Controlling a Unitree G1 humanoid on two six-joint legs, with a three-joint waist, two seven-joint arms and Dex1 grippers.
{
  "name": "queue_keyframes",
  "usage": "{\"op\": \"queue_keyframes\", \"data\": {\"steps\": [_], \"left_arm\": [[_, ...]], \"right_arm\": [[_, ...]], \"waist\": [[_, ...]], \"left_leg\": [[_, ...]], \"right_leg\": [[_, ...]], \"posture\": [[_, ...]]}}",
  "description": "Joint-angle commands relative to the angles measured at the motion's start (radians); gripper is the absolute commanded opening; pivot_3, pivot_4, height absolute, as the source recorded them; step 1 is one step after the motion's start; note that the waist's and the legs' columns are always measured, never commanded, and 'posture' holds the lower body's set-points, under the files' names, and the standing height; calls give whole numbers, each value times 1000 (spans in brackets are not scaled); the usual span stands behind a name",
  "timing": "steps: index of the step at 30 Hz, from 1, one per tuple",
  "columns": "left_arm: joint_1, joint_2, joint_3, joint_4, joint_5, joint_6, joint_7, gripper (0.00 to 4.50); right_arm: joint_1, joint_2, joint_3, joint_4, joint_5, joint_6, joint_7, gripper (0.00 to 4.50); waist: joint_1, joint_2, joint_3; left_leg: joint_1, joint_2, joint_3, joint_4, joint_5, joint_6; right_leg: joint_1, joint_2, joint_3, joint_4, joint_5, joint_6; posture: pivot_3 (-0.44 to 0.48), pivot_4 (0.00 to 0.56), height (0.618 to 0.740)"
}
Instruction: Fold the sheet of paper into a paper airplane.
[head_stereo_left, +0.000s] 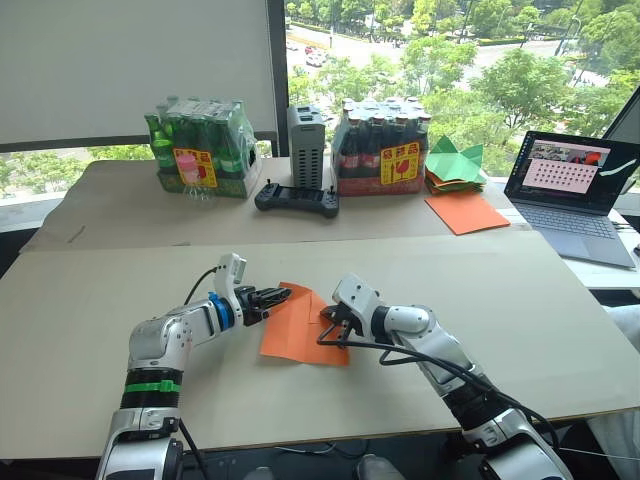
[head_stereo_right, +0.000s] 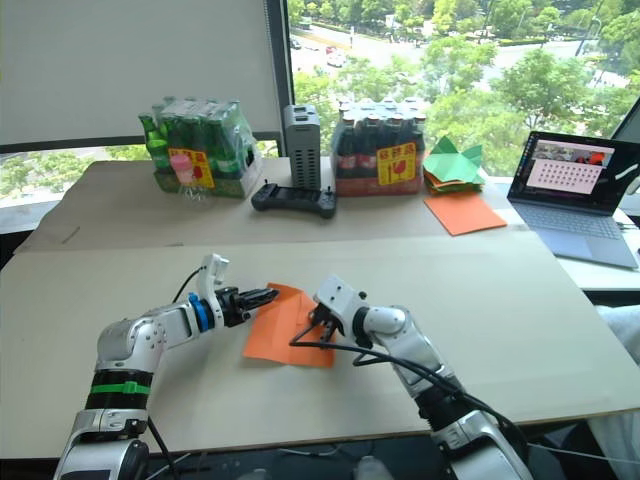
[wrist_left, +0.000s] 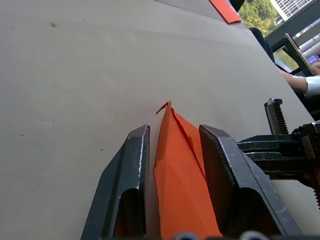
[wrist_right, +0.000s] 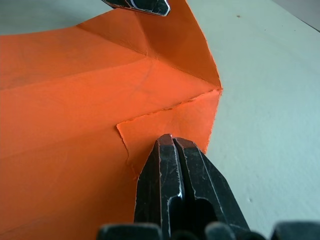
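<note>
The sheet of paper (head_stereo_left: 300, 335), bright orange and creased, lies flat in the middle of the near table. Its far corner is folded up. My left gripper (head_stereo_left: 278, 295) is at the sheet's far left edge, open, and the raised orange flap (wrist_left: 177, 165) stands between its two fingers. My right gripper (head_stereo_left: 330, 326) is at the sheet's right edge. Its fingers are shut together, and the tips (wrist_right: 171, 142) press down on a small torn-edged flap of the sheet (wrist_right: 190, 120). The paper airplane is not made yet.
On the far table stand a pack of green bottles (head_stereo_left: 200, 150), a grey box (head_stereo_left: 305, 145), a black controller (head_stereo_left: 296, 198) and a pack of dark bottles (head_stereo_left: 385, 150). At the far right are green folded papers (head_stereo_left: 455, 165), a smooth orange sheet (head_stereo_left: 465, 212) and a laptop (head_stereo_left: 575, 185).
</note>
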Motion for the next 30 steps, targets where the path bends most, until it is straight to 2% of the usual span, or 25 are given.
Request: {"op": "queue_keyframes", "data": {"steps": [1, 2, 4, 5, 8, 19, 22, 30], "left_arm": [[-24, 0, -1, -13, -13, -26, -17, 1070], [-25, 0, -2, -15, -13, -28, -16, 940], [-27, 2, -8, -23, -8, -31, -13, 142], [-27, 6, -16, -31, -1, -37, -16, 32], [-24, 16, -43, -64, 11, -54, -24, 32], [29, 130, -294, -209, 235, -296, -98, 32], [49, 180, -370, -215, 336, -405, -121, 32], [50, 223, -449, -183, 507, -608, -115, 32]], "right_arm": [[27, -16, 10, 27, -27, 34, -2, 0], [27, -16, 10, 27, -27, 35, -3, 0], [28, -17, 10, 27, -27, 35, -3, 0], [28, -17, 10, 26, -27, 35, -3, 0], [29, -19, 10, 25, -26, 36, -2, 0], [30, -21, 11, 23, -28, 38, -3, 0], [31, -21, 11, 21, -28, 40, -6, 0], [21, -15, 0, 34, -26, 41, -22, 0]], "waist": [[0, 0, 0], [0, 0, 0], [0, 0, 0], [0, 0, 0], [1, 0, 0], [4, 0, 0], [4, 0, 0], [7, 0, 0]], "left_leg": [[0, 0, 0, 0, 0, 0], [0, 0, 0, 0, 0, 0], [0, 0, 0, 0, 0, 0], [0, 0, 0, 0, 0, 0], [0, 0, 0, 0, 0, 0], [0, 0, 0, -1, 0, 0], [0, 0, 0, -1, 0, 0], [-1, 0, 1, -1, 0, 0]], "right_leg": [[0, 0, 0, 0, 0, 0], [0, 0, 0, 0, 0, 0], [0, 0, 0, 0, 0, 0], [0, 0, 0, 0, 0, 0], [0, 0, 0, -1, 0, 0], [0, 0, 0, -2, 0, 0], [0, 0, 0, -2, 0, 0], [0, 0, 0, -2, 0, 0]], "posture": [[0, 150, 740], [0, 150, 740], [0, 150, 740], [0, 150, 740], [0, 150, 740], [0, 150, 740], [0, 150, 740], [0, 150, 740]]}}
